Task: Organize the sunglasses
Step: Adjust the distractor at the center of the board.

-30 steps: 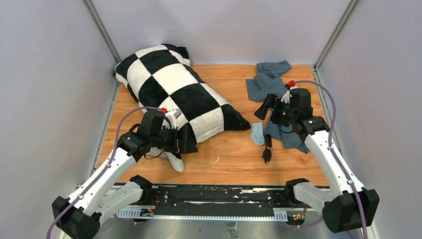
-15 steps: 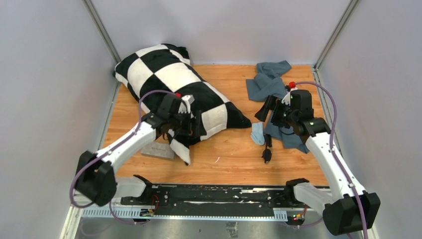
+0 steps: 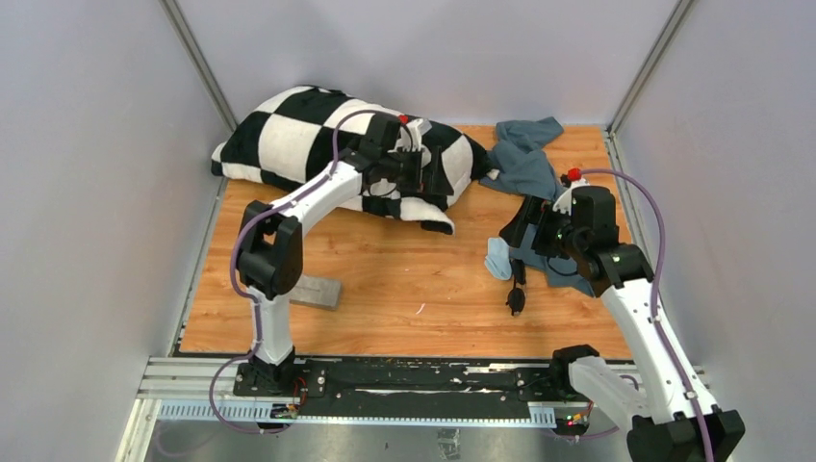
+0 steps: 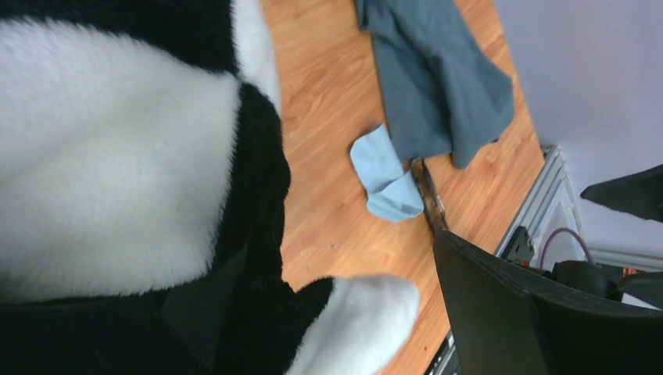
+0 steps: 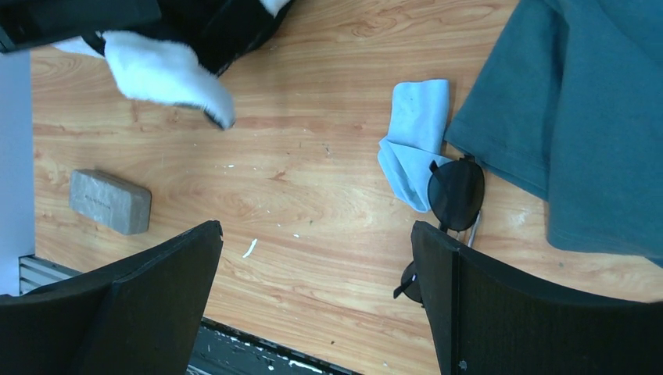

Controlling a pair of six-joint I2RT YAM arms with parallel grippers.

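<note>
Enclosure: wooden tabletop, plain pale grey walls on three sides, metal corner posts, aluminium rail along near edge.

From above we see our left gripper wide open at the checkered pillow at the table's far side, the grey case lying bare near our left arm, and our right gripper spread open above the sunglasses, blue cloth and grey-blue garment.
</note>
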